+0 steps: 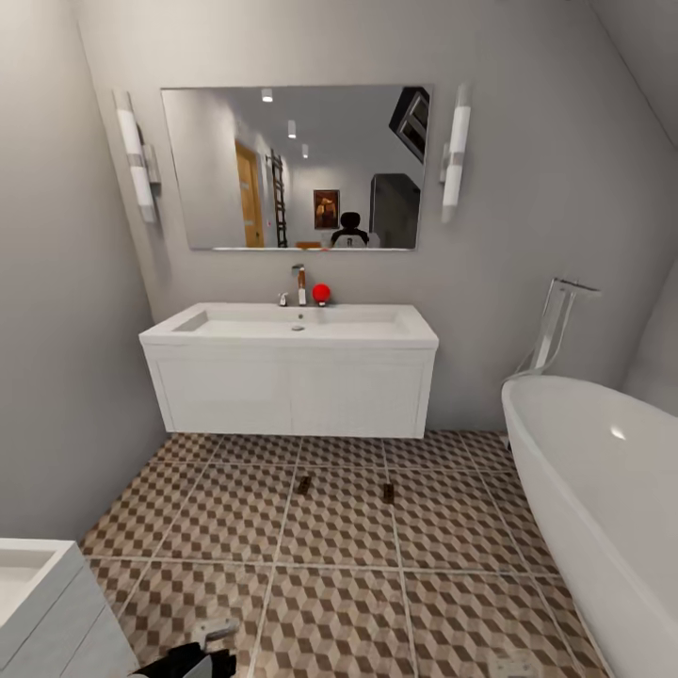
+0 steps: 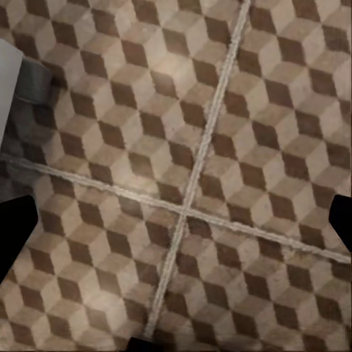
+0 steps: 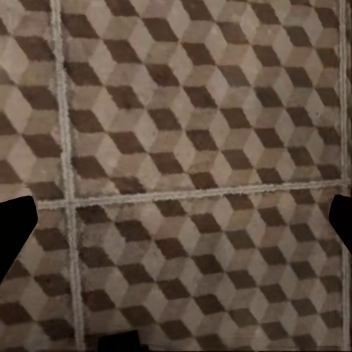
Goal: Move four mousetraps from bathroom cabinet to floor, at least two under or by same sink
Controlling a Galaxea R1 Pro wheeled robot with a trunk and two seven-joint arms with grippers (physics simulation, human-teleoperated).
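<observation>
A white wall-hung bathroom sink [image 1: 289,325] with a chrome tap [image 1: 299,283] sits at centre frame below a wide mirror [image 1: 297,168]. Two mousetraps lie on the cube-patterned bathroom floor [image 1: 330,565] just in front of the vanity: one mousetrap [image 1: 303,485] near the middle, a second mousetrap [image 1: 387,492] slightly to its right, well apart from each other. Both are too small to show their wire parts. A red object [image 1: 321,293] beside the tap cannot be identified.

The white bathtub [image 1: 603,490] is cut off by the right edge and lower right corner; another white unit [image 1: 42,603] is cropped at the lower left. Part of the left gripper [image 1: 202,650] pokes in at the bottom edge, mostly out of frame. Between tub and left-hand unit runs a broad strip of open tile toward the sink.

Both wrist views look straight down on tiles and grout lines. In each, dark fingertips [image 2: 16,227] [image 3: 15,224] show at opposite edges of the frame, set wide apart with nothing between them, so both sets of jaws stand released.
</observation>
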